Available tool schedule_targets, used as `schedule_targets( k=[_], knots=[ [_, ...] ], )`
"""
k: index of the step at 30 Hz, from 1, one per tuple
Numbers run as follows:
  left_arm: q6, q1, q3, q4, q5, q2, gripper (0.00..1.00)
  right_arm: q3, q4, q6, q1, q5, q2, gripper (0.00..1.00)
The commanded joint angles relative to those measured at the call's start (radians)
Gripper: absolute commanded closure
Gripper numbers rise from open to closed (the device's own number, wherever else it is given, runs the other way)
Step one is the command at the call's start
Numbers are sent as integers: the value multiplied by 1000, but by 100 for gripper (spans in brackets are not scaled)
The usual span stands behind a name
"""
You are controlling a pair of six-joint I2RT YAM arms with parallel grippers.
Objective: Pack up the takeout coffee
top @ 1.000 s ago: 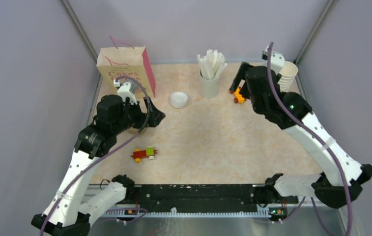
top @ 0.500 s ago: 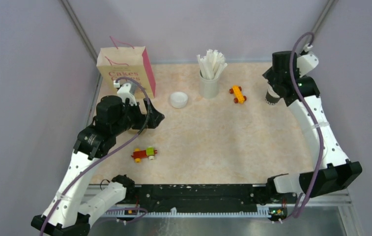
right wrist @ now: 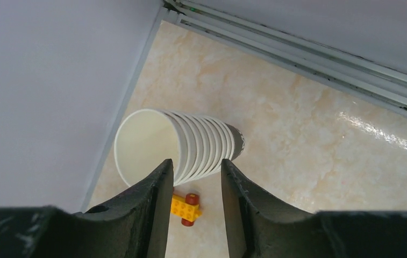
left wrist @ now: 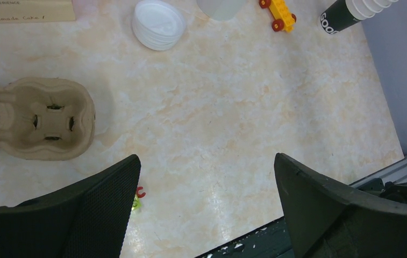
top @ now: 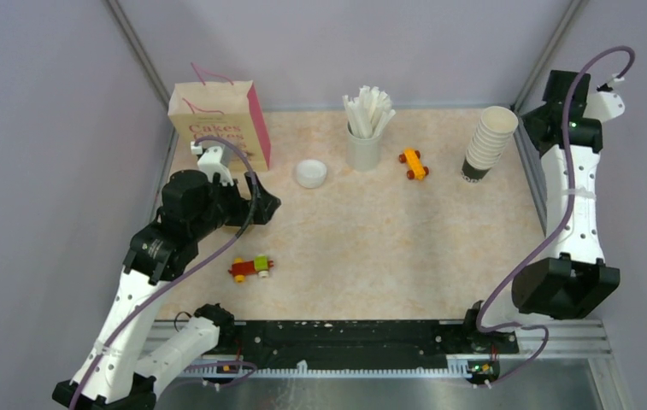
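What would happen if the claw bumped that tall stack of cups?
The cup stack would probably tip: it's tall on one narrow dark bottom cup. It likely feels light, being thin nested cups. Squeezed hard, the top cup might crumple.

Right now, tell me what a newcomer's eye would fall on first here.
A tall stack of white paper cups stands at the far right of the table, with the right gripper hovering above it, partly open. At the far left corner stands a tan-and-pink paper bag, and between them a pot of white sticks.
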Motion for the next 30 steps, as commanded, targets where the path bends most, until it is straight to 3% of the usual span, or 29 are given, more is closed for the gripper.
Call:
schedule_targets(
  k=[1, 6, 10, 30],
  knots=[
    [22, 2, 9, 16, -27, -11, 1, 51, 1, 0, -60, -98, 20, 63],
    [29, 2, -2, 24, -38, -19, 1, 33, 109, -82, -71, -200, 43, 63],
    [23, 2, -19, 28, -35, -24, 1, 50, 74, -86, -71, -254, 90, 64],
    [42, 1, -11, 33, -32, 4, 1, -10, 150, -173, -72, -285, 137, 67]
  ],
)
